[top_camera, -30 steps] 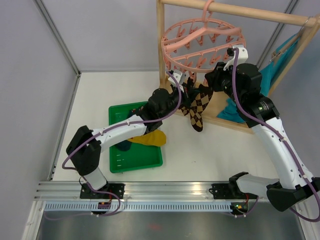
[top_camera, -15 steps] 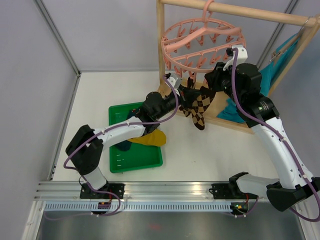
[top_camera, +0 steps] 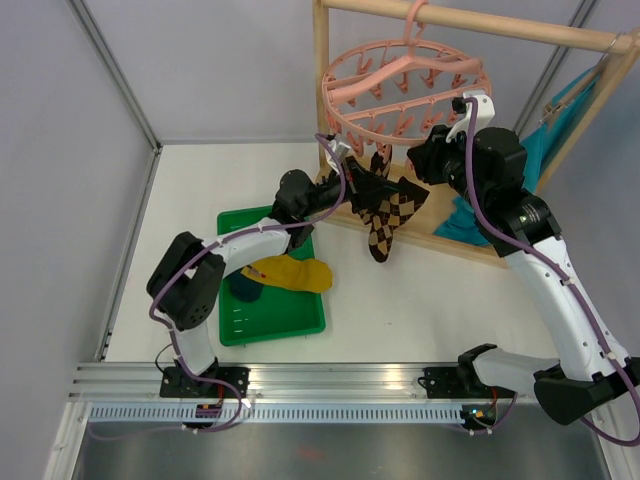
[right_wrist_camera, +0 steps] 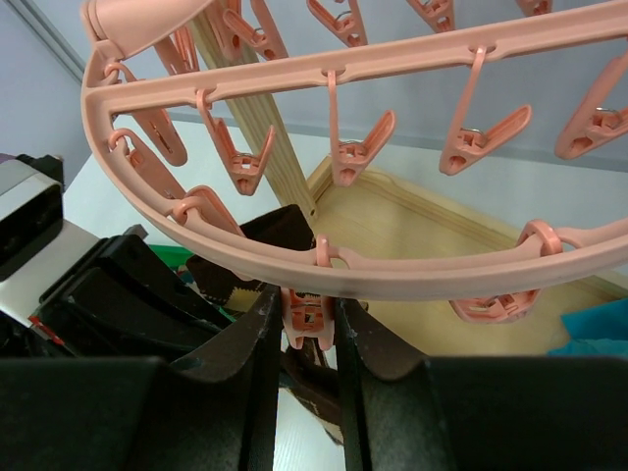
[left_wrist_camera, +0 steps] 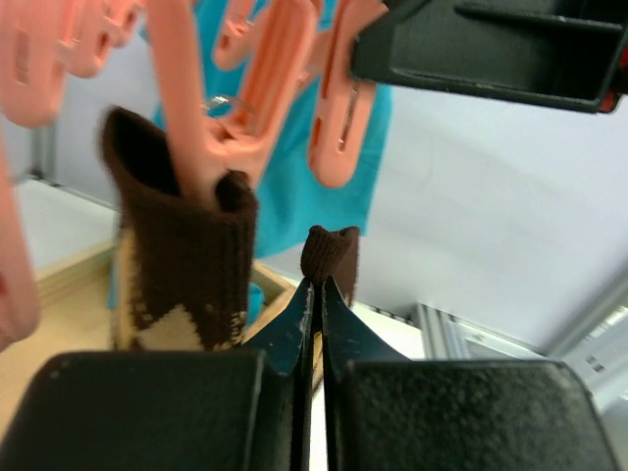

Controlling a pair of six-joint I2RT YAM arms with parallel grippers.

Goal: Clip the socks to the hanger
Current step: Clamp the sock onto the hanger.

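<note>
The round pink hanger (top_camera: 405, 85) hangs by its hook from the wooden rack's top bar. One brown-and-tan argyle sock (left_wrist_camera: 182, 255) hangs from a pink clip (left_wrist_camera: 211, 147). My left gripper (left_wrist_camera: 316, 289) is shut on the brown cuff of a second argyle sock (left_wrist_camera: 331, 253), held just under the clips beside the first. Both argyle socks (top_camera: 385, 215) dangle below the ring's near edge, with my left gripper (top_camera: 355, 178) at their top. My right gripper (right_wrist_camera: 307, 309) is shut on a pink clip (right_wrist_camera: 309, 329) under the ring's rim (right_wrist_camera: 392, 280); from above it (top_camera: 420, 157) sits at the ring's near right.
A green tray (top_camera: 290, 322) on the table holds a mustard-yellow sock (top_camera: 295, 273) and a dark teal sock (top_camera: 243, 288). The wooden rack's post (top_camera: 322, 90) and base (top_camera: 450, 225) stand behind the socks. A large teal cloth (top_camera: 545, 140) hangs at the right.
My left gripper has turned with the held argyle sock, staying at about the same height. My right arm has stayed on its clip.
</note>
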